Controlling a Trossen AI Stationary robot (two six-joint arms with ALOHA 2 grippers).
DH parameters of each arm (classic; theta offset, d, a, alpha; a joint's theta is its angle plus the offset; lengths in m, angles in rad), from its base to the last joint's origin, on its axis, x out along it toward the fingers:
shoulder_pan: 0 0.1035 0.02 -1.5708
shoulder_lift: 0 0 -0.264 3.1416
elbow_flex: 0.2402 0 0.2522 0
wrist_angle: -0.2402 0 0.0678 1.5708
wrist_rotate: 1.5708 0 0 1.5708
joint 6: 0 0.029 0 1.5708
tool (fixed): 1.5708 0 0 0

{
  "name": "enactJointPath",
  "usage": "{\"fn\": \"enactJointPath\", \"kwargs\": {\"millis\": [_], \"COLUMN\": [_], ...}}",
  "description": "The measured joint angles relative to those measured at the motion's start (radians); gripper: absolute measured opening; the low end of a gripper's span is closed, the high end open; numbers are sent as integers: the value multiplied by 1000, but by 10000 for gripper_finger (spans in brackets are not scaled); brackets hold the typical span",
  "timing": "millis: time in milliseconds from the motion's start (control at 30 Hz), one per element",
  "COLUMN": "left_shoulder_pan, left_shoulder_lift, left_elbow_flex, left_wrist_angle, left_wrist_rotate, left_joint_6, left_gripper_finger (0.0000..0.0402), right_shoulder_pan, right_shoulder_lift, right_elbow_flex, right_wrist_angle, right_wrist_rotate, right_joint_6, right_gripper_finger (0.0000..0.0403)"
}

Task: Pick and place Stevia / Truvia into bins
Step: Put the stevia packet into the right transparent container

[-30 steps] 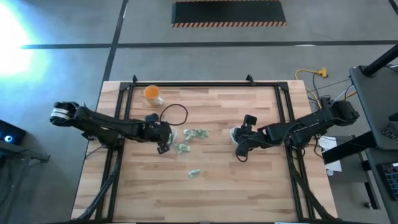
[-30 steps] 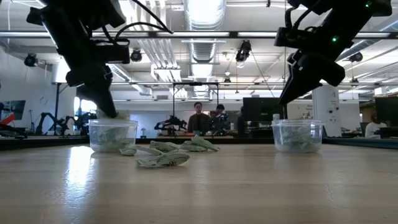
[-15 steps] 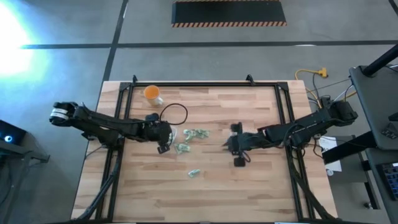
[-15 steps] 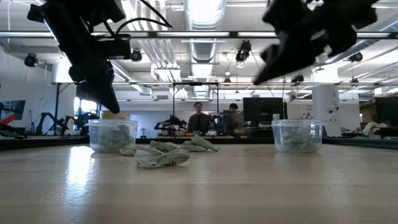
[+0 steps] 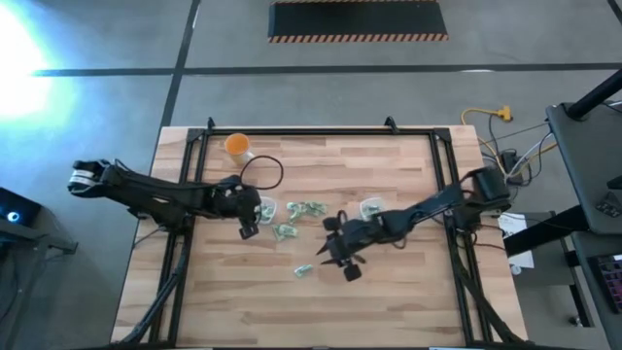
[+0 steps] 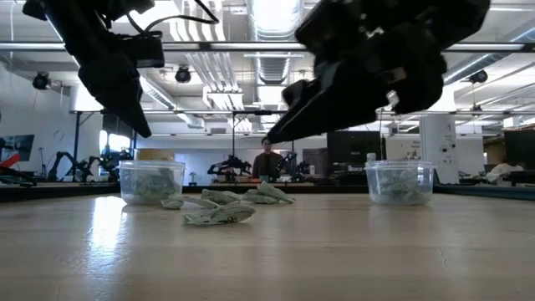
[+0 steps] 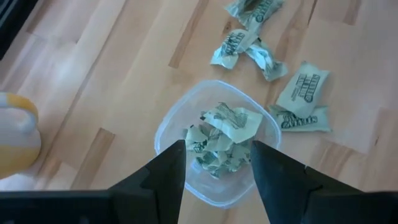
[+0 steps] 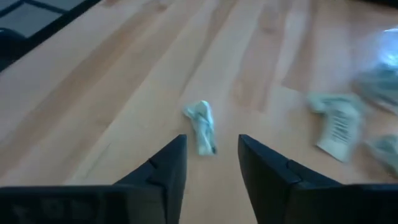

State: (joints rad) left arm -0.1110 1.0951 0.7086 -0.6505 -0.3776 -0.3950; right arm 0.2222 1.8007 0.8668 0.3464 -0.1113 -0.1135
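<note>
Since the earlier frame the right gripper point(image 5: 330, 255) has been swung from its bin point(image 5: 372, 208) towards the lone sachet point(image 8: 201, 126), which lies just ahead of its open fingers, long axis along the reach. The left gripper point(image 7: 213, 163), fingers parted and empty, is poised over the left bin point(image 7: 214, 140) of crumpled paper sachets; more lie beside that clear plastic tub.

Robotics lab or industrial workshop, big open hall. Exposed ducts point(image 6: 272, 21) and strip lights overhead, polished concrete floor point(image 5: 321, 92) with a hazard-striped mat point(image 5: 358, 20). Wooden tabletop point(image 5: 389, 282) on a black frame. Monitors point(image 6: 347, 149) and other robot arms point(image 6: 71, 160) along the far benches; people point(image 6: 267, 157) standing back there.
</note>
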Motion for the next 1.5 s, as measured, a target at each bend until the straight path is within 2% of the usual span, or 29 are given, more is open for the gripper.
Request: {"fn": "enactJointPath", "kwargs": {"millis": [133, 400, 733, 900, 1300, 1500], "left_shoulder_pan": [-6, -9, -9, -9, -9, -9], "left_shoulder_lift": [-25, -62, -71, -71, -71, -71], "left_elbow_flex": [-13, -68, -73, -73, -73, -73], "left_wrist_angle": [-16, -13, -5, -5, -2, 11], "left_wrist_rotate": [0, 0, -1, -1, -1, -1], "left_joint_6": [-19, -27, -40, -40, -39, -37], "left_gripper_finger": [164, 164, 164, 164, 164, 164], "right_shoulder_pan": [-1, -1, -6, -8, -7, -6], "right_shoulder_lift": [91, 235, 343, 351, 348, 321], "right_elbow_flex": [99, 277, 407, 417, 413, 408], "right_wrist_angle": [-50, -209, -321, -339, -345, -375], "right_wrist_rotate": [-76, -83, -80, -80, -82, -79], "right_joint_6": [-17, -18, -21, -21, -47, -58], "right_gripper_finger": [164, 212, 209, 184, 54, 20]}}
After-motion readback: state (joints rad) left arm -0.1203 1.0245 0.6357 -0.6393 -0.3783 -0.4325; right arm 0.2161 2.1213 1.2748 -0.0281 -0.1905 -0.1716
